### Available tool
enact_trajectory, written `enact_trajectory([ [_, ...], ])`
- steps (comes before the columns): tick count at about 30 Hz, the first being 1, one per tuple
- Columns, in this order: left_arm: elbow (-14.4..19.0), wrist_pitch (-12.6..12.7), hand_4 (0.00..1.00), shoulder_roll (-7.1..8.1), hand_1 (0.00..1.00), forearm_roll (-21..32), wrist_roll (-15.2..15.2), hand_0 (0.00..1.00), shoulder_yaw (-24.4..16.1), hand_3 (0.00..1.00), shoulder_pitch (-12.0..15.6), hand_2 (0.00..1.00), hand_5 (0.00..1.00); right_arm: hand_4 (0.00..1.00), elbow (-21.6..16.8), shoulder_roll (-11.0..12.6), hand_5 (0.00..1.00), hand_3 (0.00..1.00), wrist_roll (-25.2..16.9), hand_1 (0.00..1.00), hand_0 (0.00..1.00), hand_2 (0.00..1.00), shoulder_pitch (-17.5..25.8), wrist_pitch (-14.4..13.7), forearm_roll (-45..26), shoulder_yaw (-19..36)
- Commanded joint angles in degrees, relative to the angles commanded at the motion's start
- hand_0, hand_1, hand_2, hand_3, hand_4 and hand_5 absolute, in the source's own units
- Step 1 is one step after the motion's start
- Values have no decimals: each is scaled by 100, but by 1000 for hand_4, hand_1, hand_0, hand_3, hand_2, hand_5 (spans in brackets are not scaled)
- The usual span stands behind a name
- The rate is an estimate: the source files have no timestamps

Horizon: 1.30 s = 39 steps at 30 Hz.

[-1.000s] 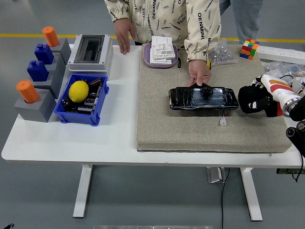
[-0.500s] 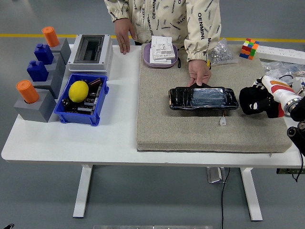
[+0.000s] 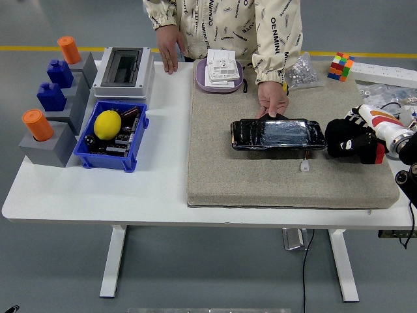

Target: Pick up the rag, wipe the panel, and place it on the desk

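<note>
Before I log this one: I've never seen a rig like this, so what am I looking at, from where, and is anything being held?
The one view comes from a camera on the robot's head, looking down over a white table. Only the robot's right hand shows, at the right edge; it is white with orange and red stripes and sits at the black rag beside the black panel on the grey mat. I cannot tell whether it holds the rag. A person across the table steadies the panel's far edge with one hand. On the left sit a blue bin with a yellow ball, grey blocks and a grey box.
</note>
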State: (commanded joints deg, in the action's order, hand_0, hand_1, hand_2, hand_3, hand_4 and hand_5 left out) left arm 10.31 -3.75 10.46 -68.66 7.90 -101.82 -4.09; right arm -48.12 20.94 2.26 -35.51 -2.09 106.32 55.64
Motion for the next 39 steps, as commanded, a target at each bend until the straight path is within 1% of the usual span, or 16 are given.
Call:
enact_trajectory([
  [1,0,-1,692,0,716,1,-1,724,-1,626,0,768,569,998,-2,1,264,641,3,558,506,654,0,36,1,6],
  [2,0,-1,692,-1,716,0,-2,723,-3,626,-2,768,570,998,-3,1,309,704,4,583,550,682,-1,56,3,8],
  [7,0,-4,692,-2,716,4,-5,723,1,626,-16,768,570,998,-3,1,309,704,-4,583,550,682,-11,125,-4,37],
  [8,0,-4,692,-1,716,2,-5,724,-1,626,-18,767,570,998,-2,2,350,739,-5,631,636,731,-13,135,-4,44],
  [13,0,-1,692,0,716,-2,-3,724,-12,626,-14,767,570,998,-5,15,350,739,-6,631,636,731,-14,202,4,90],
  [14,0,1,693,0,716,-2,-2,724,-14,627,-12,768,572,998,-6,18,377,763,-5,667,690,759,-14,220,8,100],
  [24,0,-3,693,-7,716,3,-10,724,-21,627,-11,767,571,998,-45,72,391,780,50,679,707,775,-22,430,95,181],
  [25,0,-4,693,-10,716,4,-12,724,-22,627,-12,767,571,998,-53,84,391,780,87,679,707,775,-21,522,112,204],
  [26,0,-6,693,-11,716,4,-14,723,-23,626,-11,767,573,998,-56,95,439,830,119,732,769,829,-24,614,129,220],
  [28,0,-4,693,-11,716,2,-12,723,-25,626,-13,767,573,998,-68,121,439,830,158,732,769,829,-29,760,153,258],
  [31,0,-2,693,-13,716,2,-11,723,-28,626,-8,767,573,998,-111,148,439,830,177,732,769,829,-30,828,139,329],
  [32,0,0,693,-13,716,2,-10,723,-29,627,-8,767,571,998,-127,156,513,856,185,752,797,849,-31,820,133,350],
  [36,0,-1,693,-12,716,7,-9,723,-10,627,-4,767,571,998,-219,199,513,856,187,752,797,849,-31,634,149,467],
  [39,0,-1,694,-12,716,4,-7,723,2,627,1,767,572,998,-337,213,489,845,135,742,789,835,-32,300,255,639],
])
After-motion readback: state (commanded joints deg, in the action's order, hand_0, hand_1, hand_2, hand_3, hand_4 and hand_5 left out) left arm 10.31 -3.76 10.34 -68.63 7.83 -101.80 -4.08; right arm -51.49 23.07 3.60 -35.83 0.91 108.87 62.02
